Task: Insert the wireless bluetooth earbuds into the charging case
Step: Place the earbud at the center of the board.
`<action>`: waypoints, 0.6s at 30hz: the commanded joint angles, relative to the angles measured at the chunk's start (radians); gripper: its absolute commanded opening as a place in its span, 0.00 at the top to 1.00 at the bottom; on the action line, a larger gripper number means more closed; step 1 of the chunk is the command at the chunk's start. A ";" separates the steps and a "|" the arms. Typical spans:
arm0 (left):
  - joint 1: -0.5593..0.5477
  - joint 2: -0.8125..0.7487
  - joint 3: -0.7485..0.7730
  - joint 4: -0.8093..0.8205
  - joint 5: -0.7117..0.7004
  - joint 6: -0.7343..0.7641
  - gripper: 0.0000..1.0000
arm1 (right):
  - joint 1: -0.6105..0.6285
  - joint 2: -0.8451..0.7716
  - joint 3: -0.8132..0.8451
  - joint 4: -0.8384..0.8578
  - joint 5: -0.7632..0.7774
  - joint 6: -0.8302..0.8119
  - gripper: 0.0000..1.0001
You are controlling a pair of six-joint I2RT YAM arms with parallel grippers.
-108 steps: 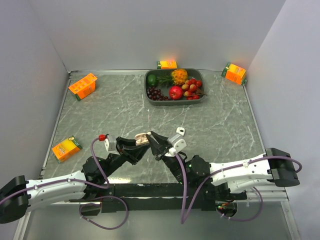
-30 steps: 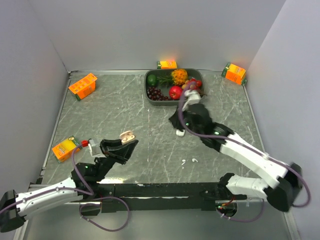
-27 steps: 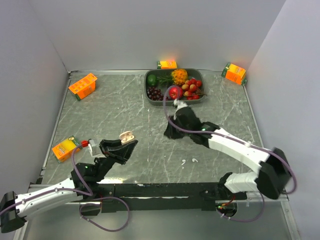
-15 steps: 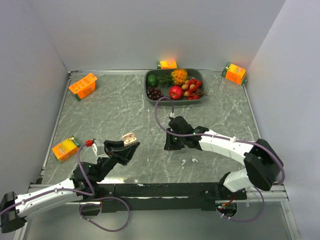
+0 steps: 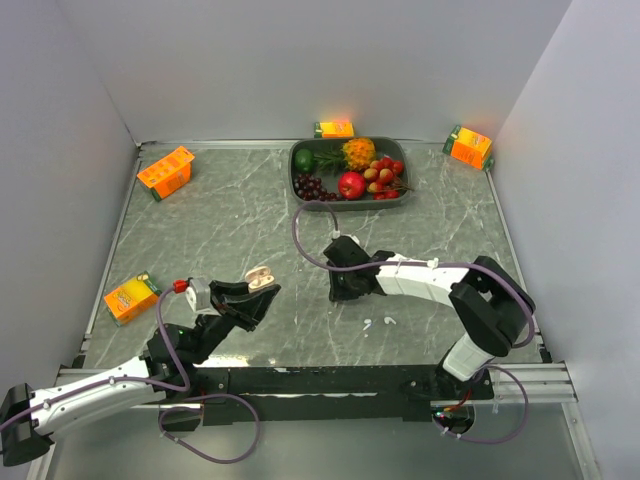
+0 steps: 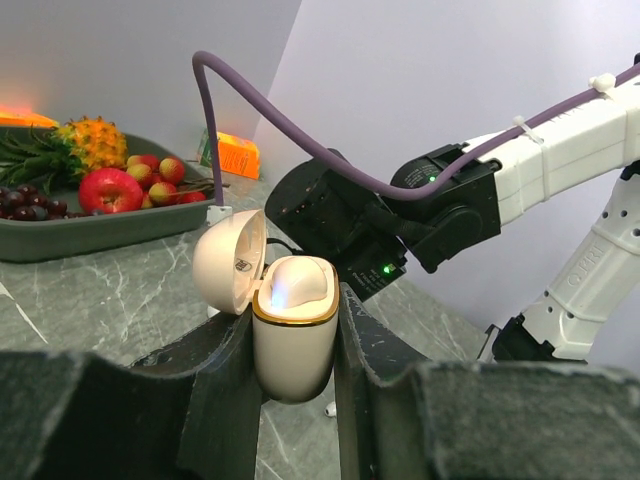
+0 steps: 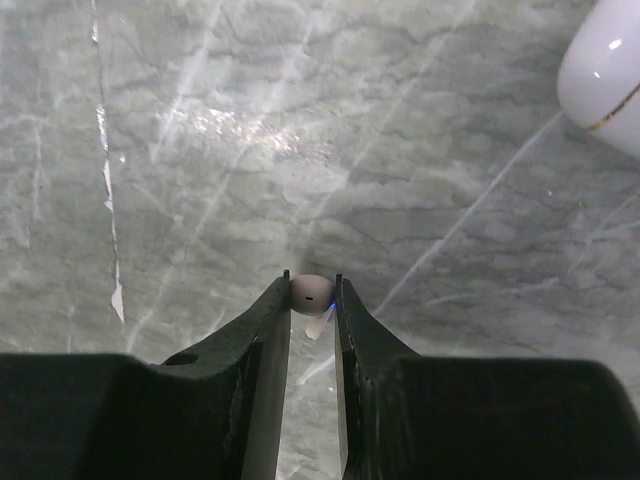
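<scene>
seemingly setting the earbud down on the table: tiny glossy white plastic earbud (image 7: pixel 312 293) nipped in right pincer (image 7: pixel 311 279), cream-beige rounded plastic charging case (image 6: pixel 292 345) clamped lid-open in left pincer (image 6: pixel 295 312); next, needs releasing there.

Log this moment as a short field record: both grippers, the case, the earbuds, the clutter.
left gripper: shut on the charging case, held off the table
charging case: upright between the fingers, lid open
right gripper: shut on one earbud, pointing down at the table
white bits: two loose on the table, near the right arm
clutter: fruit tray at the back; four orange cartons near the edges
</scene>
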 commanded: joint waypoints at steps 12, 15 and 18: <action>-0.004 0.026 -0.026 0.047 0.011 -0.004 0.99 | 0.024 0.002 0.061 -0.035 0.032 -0.018 0.58; -0.004 0.026 -0.024 0.046 0.013 0.000 0.99 | 0.026 -0.009 0.068 -0.046 0.035 -0.016 0.52; -0.004 0.026 -0.023 0.046 0.014 0.001 0.99 | 0.026 -0.019 0.079 -0.061 0.035 -0.015 0.50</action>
